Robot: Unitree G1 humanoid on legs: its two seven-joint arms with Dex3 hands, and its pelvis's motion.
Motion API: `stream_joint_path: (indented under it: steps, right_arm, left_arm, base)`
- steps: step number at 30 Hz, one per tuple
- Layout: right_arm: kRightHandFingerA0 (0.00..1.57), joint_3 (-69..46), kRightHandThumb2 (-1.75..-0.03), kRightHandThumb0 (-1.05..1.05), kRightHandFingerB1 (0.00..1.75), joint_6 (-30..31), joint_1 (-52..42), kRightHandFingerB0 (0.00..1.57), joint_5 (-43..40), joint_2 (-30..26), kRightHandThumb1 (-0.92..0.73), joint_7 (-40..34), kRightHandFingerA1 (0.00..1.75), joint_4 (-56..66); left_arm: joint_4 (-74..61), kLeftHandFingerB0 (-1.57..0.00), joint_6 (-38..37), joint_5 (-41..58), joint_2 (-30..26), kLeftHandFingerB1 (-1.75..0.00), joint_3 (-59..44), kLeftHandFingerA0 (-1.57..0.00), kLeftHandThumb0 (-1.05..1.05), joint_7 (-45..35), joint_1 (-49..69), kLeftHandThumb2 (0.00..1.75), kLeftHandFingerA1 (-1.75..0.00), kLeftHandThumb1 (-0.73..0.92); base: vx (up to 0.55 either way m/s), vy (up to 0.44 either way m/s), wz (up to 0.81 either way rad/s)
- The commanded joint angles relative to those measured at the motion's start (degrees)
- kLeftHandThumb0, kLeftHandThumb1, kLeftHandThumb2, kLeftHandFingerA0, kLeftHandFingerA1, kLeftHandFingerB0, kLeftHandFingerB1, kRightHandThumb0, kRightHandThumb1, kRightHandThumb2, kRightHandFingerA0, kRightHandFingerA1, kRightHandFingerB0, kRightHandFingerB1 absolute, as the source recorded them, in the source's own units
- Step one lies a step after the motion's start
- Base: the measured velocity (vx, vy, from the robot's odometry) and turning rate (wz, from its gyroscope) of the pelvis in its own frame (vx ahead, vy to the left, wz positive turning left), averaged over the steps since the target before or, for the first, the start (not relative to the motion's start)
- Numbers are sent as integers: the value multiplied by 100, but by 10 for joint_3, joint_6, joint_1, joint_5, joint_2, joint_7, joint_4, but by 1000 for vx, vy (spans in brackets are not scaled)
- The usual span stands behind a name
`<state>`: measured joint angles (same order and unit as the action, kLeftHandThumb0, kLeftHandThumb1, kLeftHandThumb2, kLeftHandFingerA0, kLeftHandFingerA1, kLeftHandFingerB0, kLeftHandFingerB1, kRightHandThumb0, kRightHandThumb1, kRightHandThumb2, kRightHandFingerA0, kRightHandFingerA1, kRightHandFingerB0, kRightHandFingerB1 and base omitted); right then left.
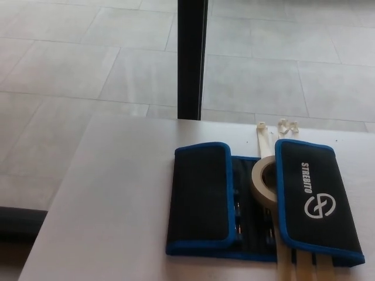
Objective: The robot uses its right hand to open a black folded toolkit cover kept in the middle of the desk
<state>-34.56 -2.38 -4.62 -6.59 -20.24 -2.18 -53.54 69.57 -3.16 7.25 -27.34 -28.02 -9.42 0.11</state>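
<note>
A black toolkit cover with blue trim (202, 199) lies on the white desk (117, 205). Its left flap is folded over the middle. Its right flap (313, 196) carries a white logo and lettering and also lies folded inward. Between the two flaps a strip of the inside (249, 202) shows, with tool pockets. A roll of beige tape (265, 180) stands in that gap, partly under the right flap's edge. Neither of my hands shows in the head view.
Beige tape strips with crumpled ends stick out beyond the cover's far edge, and more tape strips (304, 266) at its near edge. A black vertical post (192, 58) rises behind the desk. Grey tiled floor (70, 64) lies beyond the desk's far and left edges.
</note>
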Motion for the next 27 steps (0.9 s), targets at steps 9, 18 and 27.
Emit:
stream_joint_path:
  steps: [9,18,27]
  right_arm:
    - [0,-121,-68,-100,55,-25,113,0,-95,-85,-92,-59,70,0]
    - [12,-59,-65,-100,67,-57,168,12,-82,-86,-85,-13,97,214]
    - [10,144,-65,-69,23,-74,157,10,34,-71,-85,33,39,442]
  left_arm:
    - [37,-28,-1,49,-26,-40,-45,-33,-91,-46,-17,67,-57,89]
    - [42,-24,0,58,-27,-45,-48,-34,-95,-40,-22,85,-59,71]
    - [38,-27,-2,50,-32,-39,-37,-35,-92,-43,-25,66,-57,88]
  base:
    - [0,0,-1]
    - [0,0,2]
    - [0,0,2]
